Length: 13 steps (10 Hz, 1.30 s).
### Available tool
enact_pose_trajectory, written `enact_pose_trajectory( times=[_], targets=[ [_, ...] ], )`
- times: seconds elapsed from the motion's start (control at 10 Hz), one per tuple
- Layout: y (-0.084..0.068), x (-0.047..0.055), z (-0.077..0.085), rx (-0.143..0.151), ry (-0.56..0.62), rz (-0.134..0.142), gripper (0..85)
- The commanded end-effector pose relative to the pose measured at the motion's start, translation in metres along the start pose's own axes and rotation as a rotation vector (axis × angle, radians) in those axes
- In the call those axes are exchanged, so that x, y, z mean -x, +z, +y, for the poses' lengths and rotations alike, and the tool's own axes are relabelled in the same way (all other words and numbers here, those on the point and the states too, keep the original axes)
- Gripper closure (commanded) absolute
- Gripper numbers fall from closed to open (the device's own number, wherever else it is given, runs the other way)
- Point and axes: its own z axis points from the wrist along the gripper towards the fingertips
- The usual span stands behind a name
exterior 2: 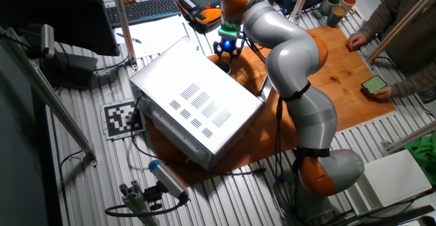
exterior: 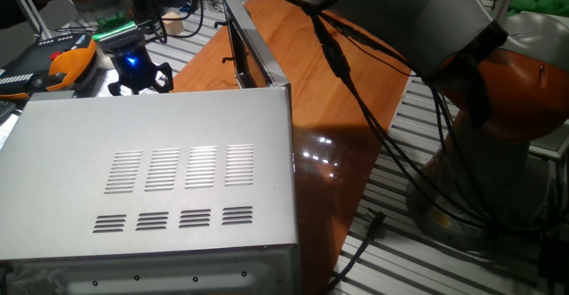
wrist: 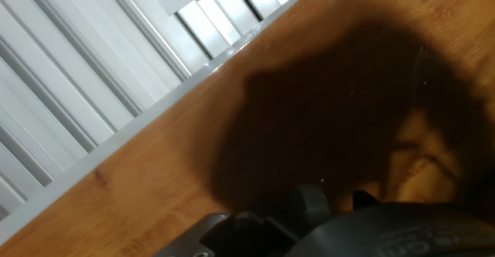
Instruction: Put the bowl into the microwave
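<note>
Silver microwave [exterior: 151,179] sits door-open; the bowl is visible just beneath the gripper. Gripper [exterior 2: 225,48] hangs beyond it, jaws part open. Risk: blind descent, striking the door [exterior: 249,51].

text: none legible | sign: black-and-white square marker [exterior 2: 123,117] on table

Robot lab: slotted aluminium bench [exterior 2: 82,127] (fiducial marker [exterior 2: 122,119]).
</note>
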Motion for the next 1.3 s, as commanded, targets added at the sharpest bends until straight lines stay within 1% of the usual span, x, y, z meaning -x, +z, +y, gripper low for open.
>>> enact_pose_trajectory(
  times=[0.0, 0.2, 0.3, 0.6, 0.8, 0.9, 1.1, 1.2],
  targets=[
    [0.0011, -0.0002, -0.0003, 0.000, -0.002, 0.000, 34.0],
    [0.0027, 0.0002, -0.0016, -0.002, -0.007, 0.003, 34.0],
    [0.0038, 0.0002, -0.0027, -0.003, -0.009, 0.010, 34.0],
    [0.0079, -0.0051, -0.0034, -0.007, -0.006, 0.014, 34.0],
    [0.0085, -0.0055, -0.0037, -0.007, 0.000, 0.018, 34.0],
    [0.0087, -0.0053, -0.0039, -0.004, 0.005, 0.024, 34.0],
    [0.0093, -0.0049, -0.0049, 0.006, 0.010, 0.048, 34.0],
    [0.0095, -0.0047, -0.0052, 0.006, 0.010, 0.050, 51.0]
  ],
)
